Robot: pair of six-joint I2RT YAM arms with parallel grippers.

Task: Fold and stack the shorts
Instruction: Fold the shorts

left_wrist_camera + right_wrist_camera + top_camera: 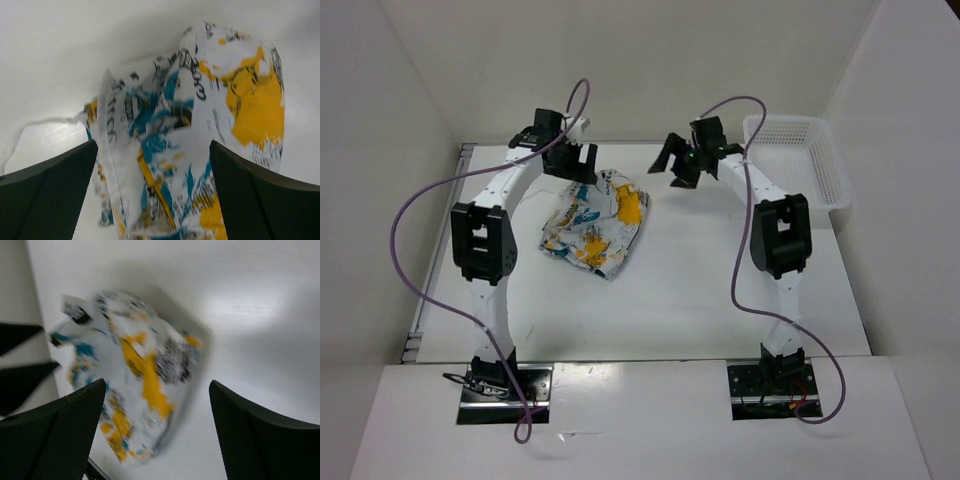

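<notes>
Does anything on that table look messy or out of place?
The shorts lie crumpled in a lumpy heap, not folded flat, and their drawstring trails loose off one side.

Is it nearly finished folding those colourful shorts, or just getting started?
Midway at best. The shorts lie in a rumpled bundle on the table, perhaps partly folded. Both tools are open and hold nothing: left tool at the shorts' far edge, right tool off beside. Neat folding and stacking remain.

The printed shorts (pixel 190 135) lie crumpled on the white table (pixel 75 50) between the left gripper's (pixel 153 145) wide-apart fingers.
</notes>
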